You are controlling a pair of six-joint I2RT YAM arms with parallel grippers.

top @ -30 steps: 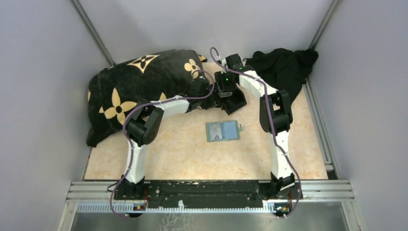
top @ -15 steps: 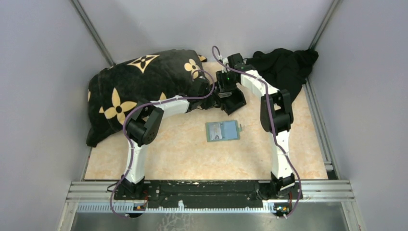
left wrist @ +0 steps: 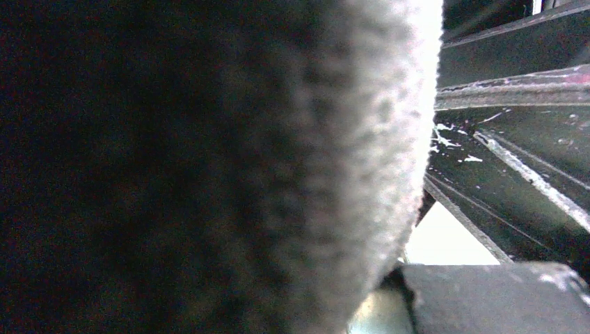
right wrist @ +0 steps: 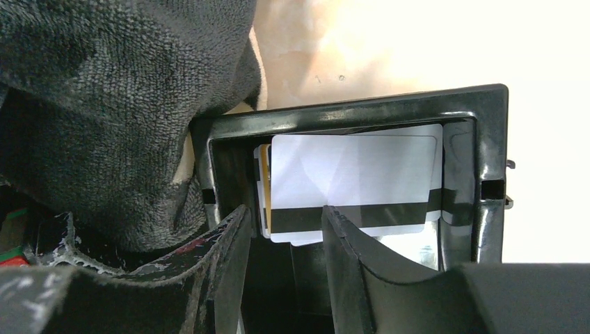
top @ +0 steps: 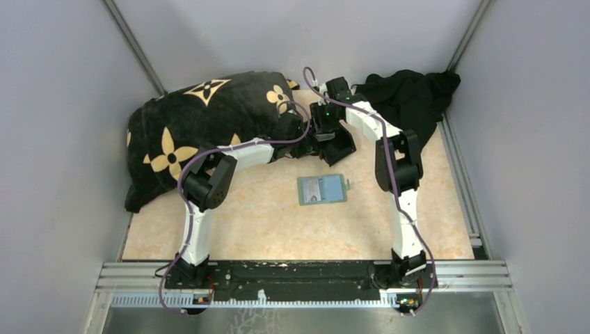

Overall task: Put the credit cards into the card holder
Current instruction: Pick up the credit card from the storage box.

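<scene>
The grey-green card holder point(top: 321, 188) lies flat on the table, a pale face showing on it. Credit cards point(right wrist: 355, 182) lie stacked in a black open-topped box point(right wrist: 362, 108); the top one is white with a black stripe. My right gripper point(right wrist: 282, 219) is open, its fingertips over the box's inside, one end of the card between them. From above, it point(top: 328, 138) hovers over the box point(top: 342, 150). My left gripper point(top: 298, 133) sits beside the box against the blanket; its jaws are hidden.
A black blanket with tan flowers point(top: 202, 118) fills the back left and blocks the left wrist view point(left wrist: 209, 167). It also touches the box's left side point(right wrist: 118, 104). A black cloth point(top: 410, 94) lies at the back right. Grey walls enclose the table.
The right wrist has shifted slightly over the box. The card holder and left arm have not moved.
</scene>
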